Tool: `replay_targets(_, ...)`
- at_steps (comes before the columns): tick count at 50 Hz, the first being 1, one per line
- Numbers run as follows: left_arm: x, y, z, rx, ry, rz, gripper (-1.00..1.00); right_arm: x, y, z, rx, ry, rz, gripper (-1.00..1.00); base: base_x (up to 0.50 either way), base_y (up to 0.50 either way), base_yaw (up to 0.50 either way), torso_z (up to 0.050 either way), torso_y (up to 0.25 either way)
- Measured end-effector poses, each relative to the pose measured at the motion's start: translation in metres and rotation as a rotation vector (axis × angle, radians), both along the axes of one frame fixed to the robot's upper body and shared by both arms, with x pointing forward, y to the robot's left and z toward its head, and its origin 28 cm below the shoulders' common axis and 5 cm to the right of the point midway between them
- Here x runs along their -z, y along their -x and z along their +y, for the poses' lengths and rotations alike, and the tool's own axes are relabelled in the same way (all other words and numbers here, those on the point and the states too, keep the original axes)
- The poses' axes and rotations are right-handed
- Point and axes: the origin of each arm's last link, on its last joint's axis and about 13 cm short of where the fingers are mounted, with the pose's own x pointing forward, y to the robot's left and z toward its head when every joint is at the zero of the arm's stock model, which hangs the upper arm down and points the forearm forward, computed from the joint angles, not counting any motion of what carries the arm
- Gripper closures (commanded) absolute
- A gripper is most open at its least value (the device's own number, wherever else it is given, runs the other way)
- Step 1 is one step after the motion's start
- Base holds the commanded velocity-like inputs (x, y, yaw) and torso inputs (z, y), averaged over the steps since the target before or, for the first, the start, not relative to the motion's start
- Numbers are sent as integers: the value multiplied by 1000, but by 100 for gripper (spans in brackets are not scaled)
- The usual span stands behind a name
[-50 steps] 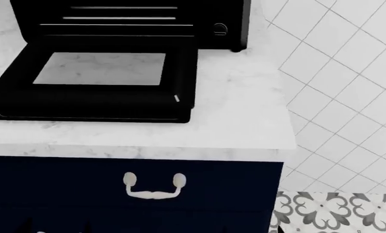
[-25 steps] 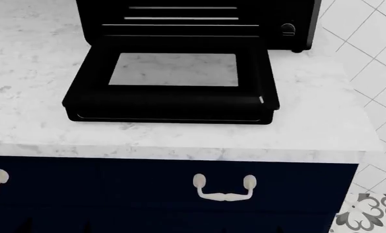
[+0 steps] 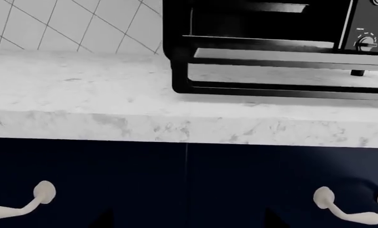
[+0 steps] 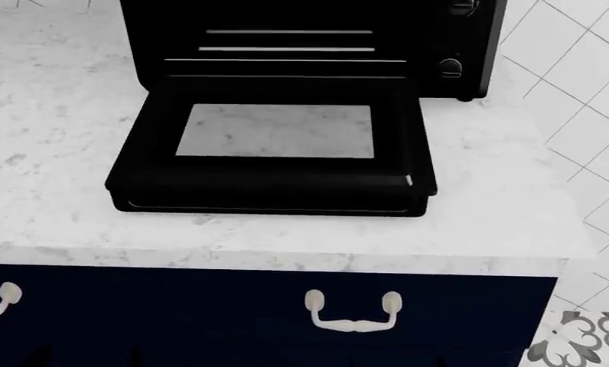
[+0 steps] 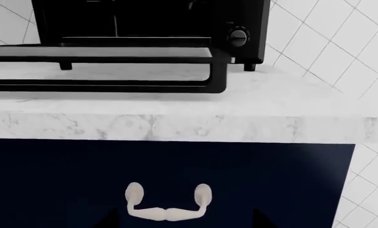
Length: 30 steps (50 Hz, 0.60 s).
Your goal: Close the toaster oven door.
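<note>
Setting: white marble worktop (image 4: 509, 199) against a white tiled wall, dark blue drawers (image 4: 457, 313) with cream handles below.
Head view: the oven (image 4: 315, 46) stands at the back of the worktop; its door (image 4: 274, 157) lies fully open and flat, window up, bar handle (image 4: 268, 200) along the front edge near the worktop's lip. Only the dark fingertips of both grippers show, at the bottom edge.
Left wrist view: the door (image 3: 284, 71) is seen edge-on, level, just above the marble (image 3: 81, 90); a knob (image 3: 365, 42) shows on the oven's panel. Dark gripper fingertips show at the bottom edge, wide apart: open.
Right wrist view: the door's (image 5: 113, 53) right corner and the handle (image 5: 107, 86), with a drawer handle (image 5: 166, 202) below. Again open fingertips, nothing held.
Risk: both cameras sit just above worktop height, so an arm reaching in could knock the lip or hook the wrong, cream handle.
Risk: a lift from one corner may slip off the glossy bar, letting the door drop back open.
</note>
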Motion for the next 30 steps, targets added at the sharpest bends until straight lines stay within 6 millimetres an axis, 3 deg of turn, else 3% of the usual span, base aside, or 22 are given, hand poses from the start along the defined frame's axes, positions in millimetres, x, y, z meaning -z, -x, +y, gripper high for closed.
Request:
replay_targets(21,-3,1,1,7,1,-10,-100,-2,1,1,-3,-3,-6,-100,0,0,0,50,0)
replay_targets(30,-24,-5,7,28,12,-17,-100,-20,-2,-1,1,16,-44,-100,0,0,0,0,0)
